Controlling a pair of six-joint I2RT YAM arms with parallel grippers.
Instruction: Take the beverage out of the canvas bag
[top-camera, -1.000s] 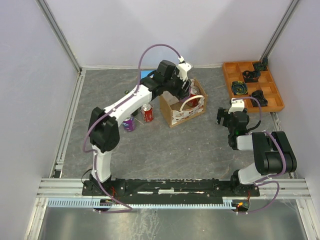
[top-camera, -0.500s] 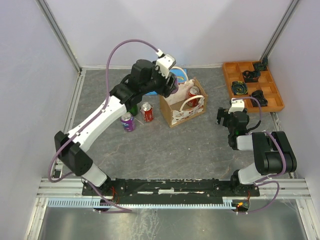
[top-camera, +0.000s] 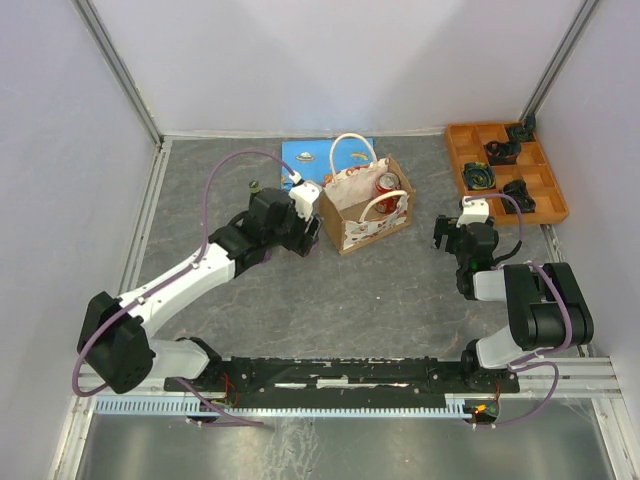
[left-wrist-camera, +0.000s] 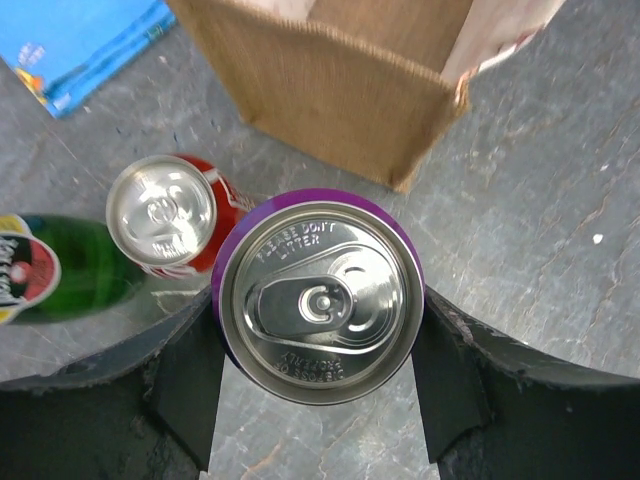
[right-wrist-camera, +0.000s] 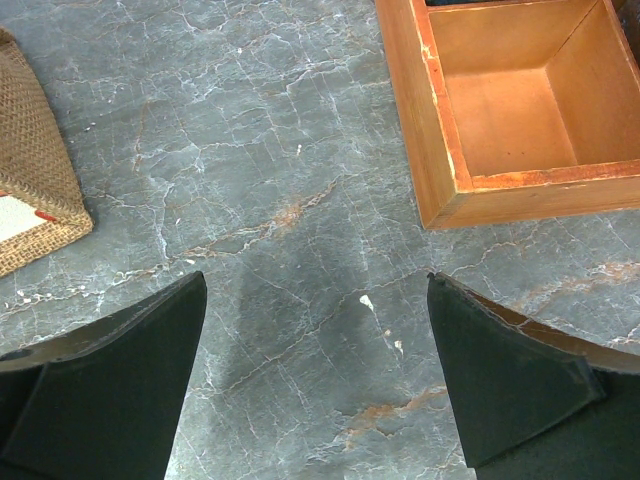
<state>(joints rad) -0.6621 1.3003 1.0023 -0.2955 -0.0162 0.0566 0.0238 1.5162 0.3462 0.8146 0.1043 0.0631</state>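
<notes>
beside the canvas bag (top-camera: 365, 205), off its tan end, my left gripper (left-wrist-camera: 318, 375) now hovers well above the table, where a second ago it reached over the bag's mouth. it clamps a purple can (left-wrist-camera: 320, 300) from both sides, out of the bag, upright, long axis vertical, lid facing my wrist camera. a red can (left-wrist-camera: 165, 215) stands just beside it. my left arm stretches across the table (top-camera: 380, 290). my right gripper (right-wrist-camera: 315, 390) hangs open near a wooden tray (right-wrist-camera: 440, 130), arm folded.

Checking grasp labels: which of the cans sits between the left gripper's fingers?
The purple can, upright and pinched by the left gripper. One red can stands free beside it, and a second red can is in the canvas bag.
</notes>
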